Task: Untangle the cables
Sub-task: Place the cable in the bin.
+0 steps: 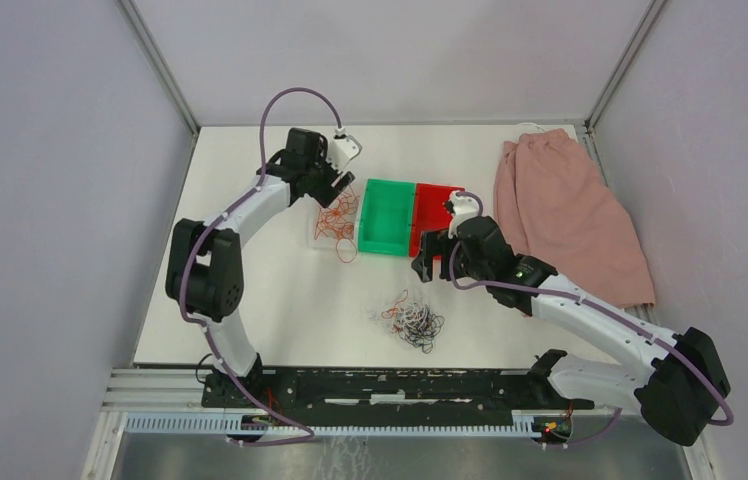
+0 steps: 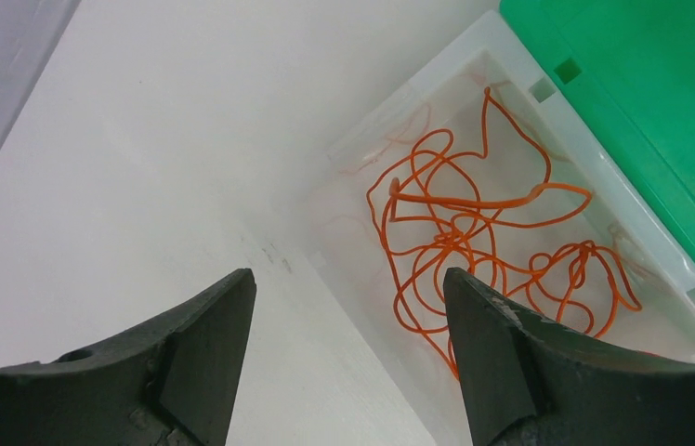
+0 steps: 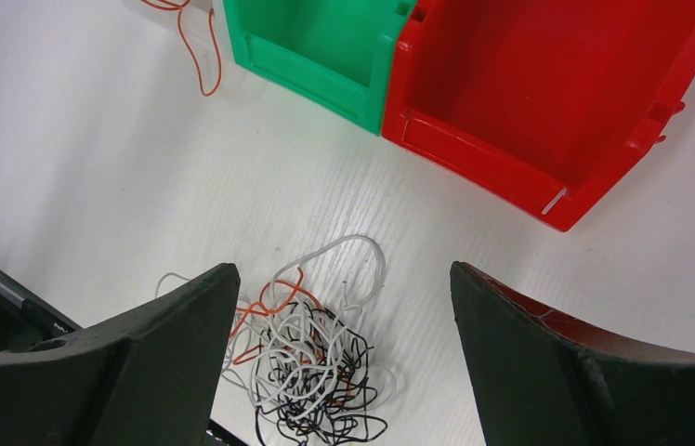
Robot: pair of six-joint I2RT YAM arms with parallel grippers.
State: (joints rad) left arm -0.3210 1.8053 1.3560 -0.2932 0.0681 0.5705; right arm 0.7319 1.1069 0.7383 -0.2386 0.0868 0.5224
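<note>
Tangled black, white and orange cables [image 1: 412, 320] lie on a white table [image 1: 250, 300] in front of a green bin [image 1: 387, 215] and a red bin [image 1: 432, 205]. Orange wires [image 2: 474, 203] fill a clear tray [image 2: 418, 88]. The left gripper [image 2: 348, 279] hangs over the tray and the right gripper [image 3: 342, 274] by the near edge of the red bin, both wide apart and empty.

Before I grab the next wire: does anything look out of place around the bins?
One orange wire loops out over the near edge of the clear bin and trails onto the table, instead of lying inside with the other orange wires.
</note>
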